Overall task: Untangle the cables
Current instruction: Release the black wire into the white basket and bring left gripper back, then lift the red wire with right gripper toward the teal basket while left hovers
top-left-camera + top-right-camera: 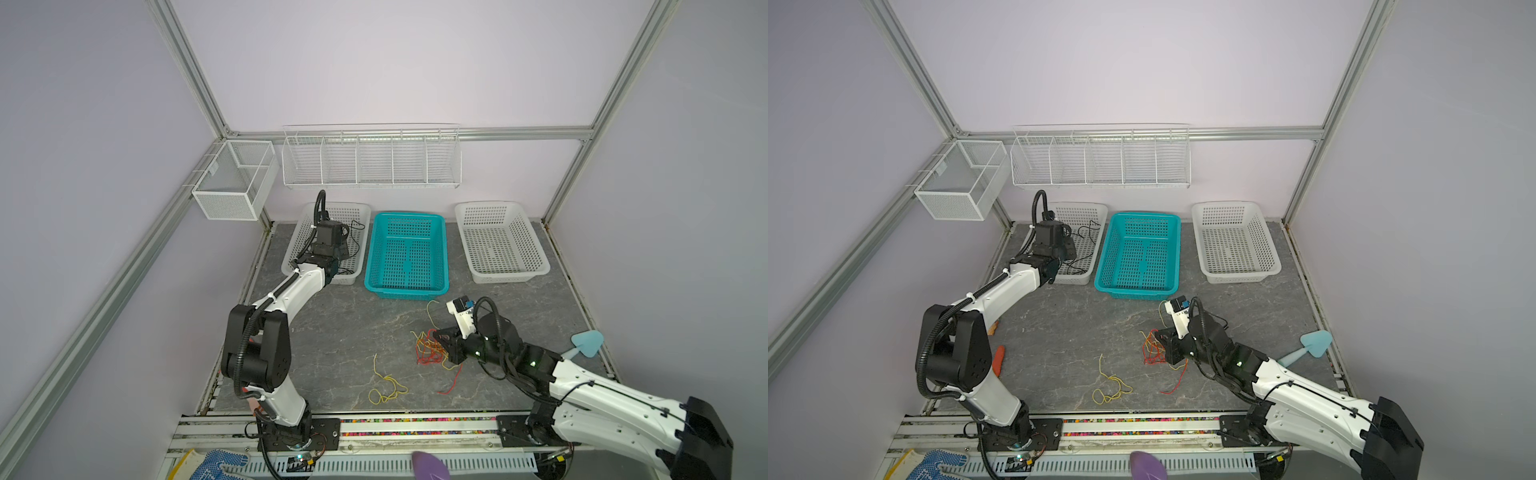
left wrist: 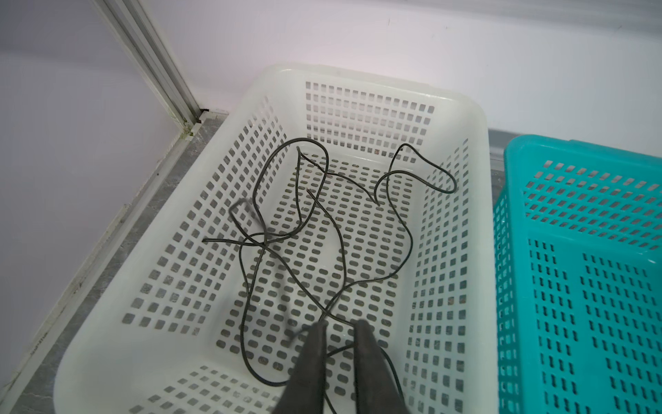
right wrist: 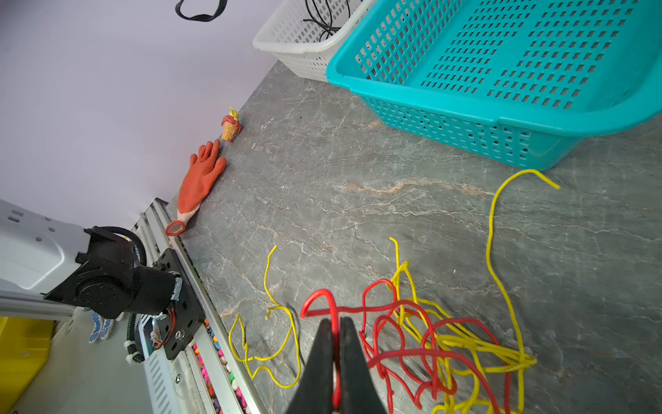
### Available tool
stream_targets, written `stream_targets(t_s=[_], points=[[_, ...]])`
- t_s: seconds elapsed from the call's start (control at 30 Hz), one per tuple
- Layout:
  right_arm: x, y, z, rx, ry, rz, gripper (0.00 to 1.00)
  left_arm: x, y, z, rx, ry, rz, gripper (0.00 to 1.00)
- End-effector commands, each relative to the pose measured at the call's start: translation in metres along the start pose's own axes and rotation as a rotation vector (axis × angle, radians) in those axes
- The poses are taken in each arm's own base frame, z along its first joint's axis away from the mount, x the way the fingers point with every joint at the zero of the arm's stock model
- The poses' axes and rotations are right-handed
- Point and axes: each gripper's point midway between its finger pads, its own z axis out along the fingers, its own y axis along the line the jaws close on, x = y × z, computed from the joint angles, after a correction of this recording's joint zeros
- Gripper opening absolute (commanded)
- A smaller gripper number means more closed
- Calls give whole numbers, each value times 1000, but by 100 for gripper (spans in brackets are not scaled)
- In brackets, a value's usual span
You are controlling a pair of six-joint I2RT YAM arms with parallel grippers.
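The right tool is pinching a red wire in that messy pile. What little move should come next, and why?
Probably a slow lift of the right tool, drawing the red cable up and away from the yellow cables. Its jaws are shut on a red loop at the pile's edge, while the rest of the red lies woven through the yellow.
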Motion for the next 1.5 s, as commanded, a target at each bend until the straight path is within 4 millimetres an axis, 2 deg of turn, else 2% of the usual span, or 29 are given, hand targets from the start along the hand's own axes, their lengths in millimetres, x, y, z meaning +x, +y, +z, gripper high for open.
stream_targets(t_s=[0.0,0.1,0.2,0.33,0.4,0.5,0.67,0.87,0.97,1.2,1.37,1.47], points=[[-5,7,-4,-15,-8,-13,7,-10,-2,-8,19,13,-19,25],[-6,10,-5,-23,-9,-14,7,-17,-2,-19,26,13,-39,38],[-12,15,-8,-26,-13,-18,7,-26,-4,-34,58,11,-86,56],[-22,21,-15,-24,-16,-30,6,-29,-1,-62,86,41,-188,67],[-28,24,-18,-27,-18,-35,7,-23,-8,-76,149,80,-226,69],[-40,35,-25,-56,-38,-38,6,-2,-19,-101,265,157,-318,70],[-64,57,-40,-123,-94,-38,6,53,-38,-134,459,230,-502,73],[-84,78,-48,-187,-122,-54,6,109,-71,-171,621,265,-529,76],[-93,85,-50,-216,-141,-53,7,125,-88,-187,719,265,-537,76],[-105,106,-53,-317,-174,-36,6,153,-112,-212,907,238,-572,78],[-113,119,-57,-393,-206,-32,6,171,-151,-237,1047,272,-505,78],[-117,124,-59,-430,-232,-20,6,176,-164,-245,1111,277,-506,78]])
